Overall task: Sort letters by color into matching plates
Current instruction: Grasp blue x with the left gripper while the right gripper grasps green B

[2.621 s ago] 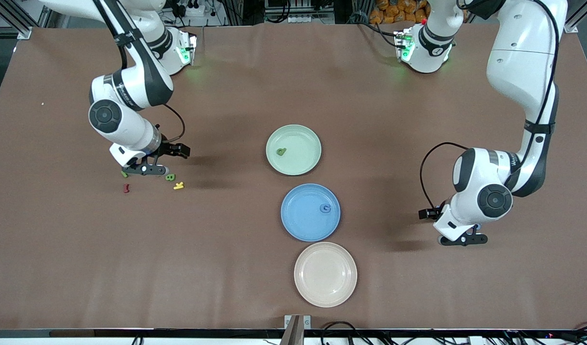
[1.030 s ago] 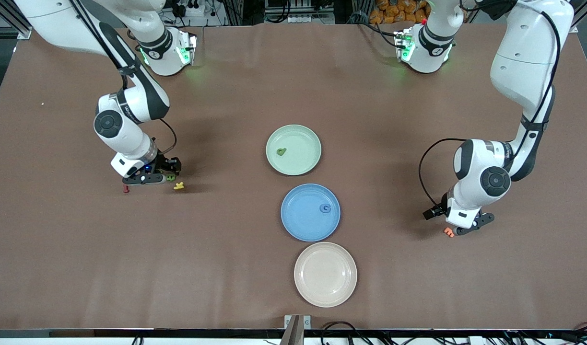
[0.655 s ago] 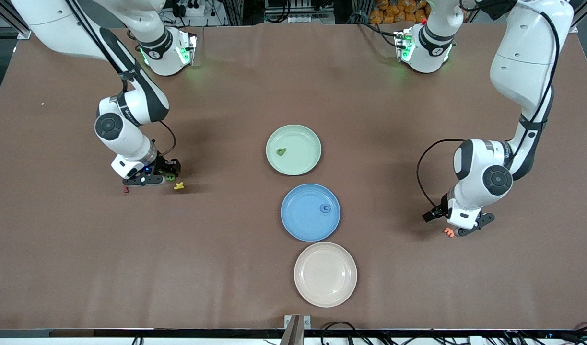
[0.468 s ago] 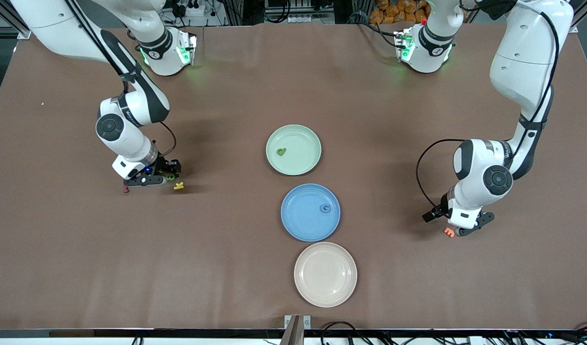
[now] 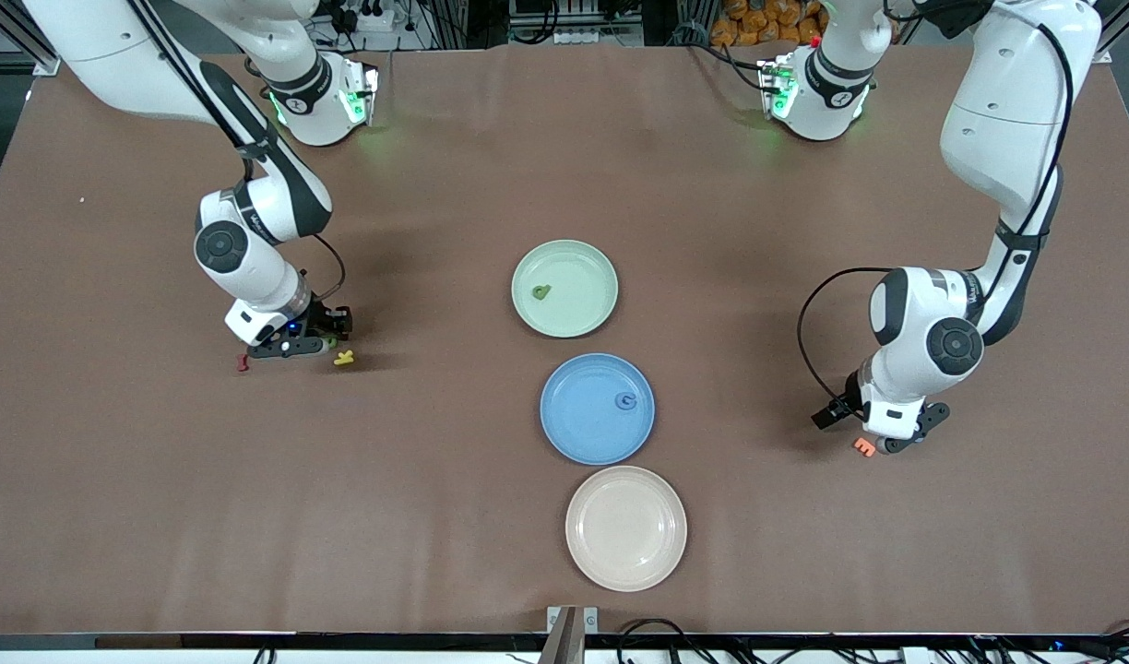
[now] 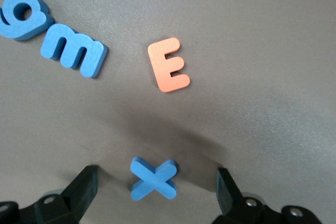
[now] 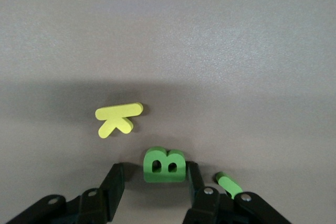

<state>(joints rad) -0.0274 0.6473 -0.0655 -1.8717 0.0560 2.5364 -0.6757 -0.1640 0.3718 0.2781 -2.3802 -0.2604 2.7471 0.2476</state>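
We see the bench (image 5: pixel 435 516) evenly and brightly lit from overhead, its brown cover matte with only faint pale sheen near the arms' bases, where green lamps tint the surface. Soft shadows spread under each arm. In the right wrist view a broad dim band of shadow crosses the surface above the yellow letter (image 7: pixel 119 118); in the left wrist view a soft shadow lies by the blue X (image 6: pixel 153 178). Both close views stay sharp, and the pincer fingers at their edges are dark.
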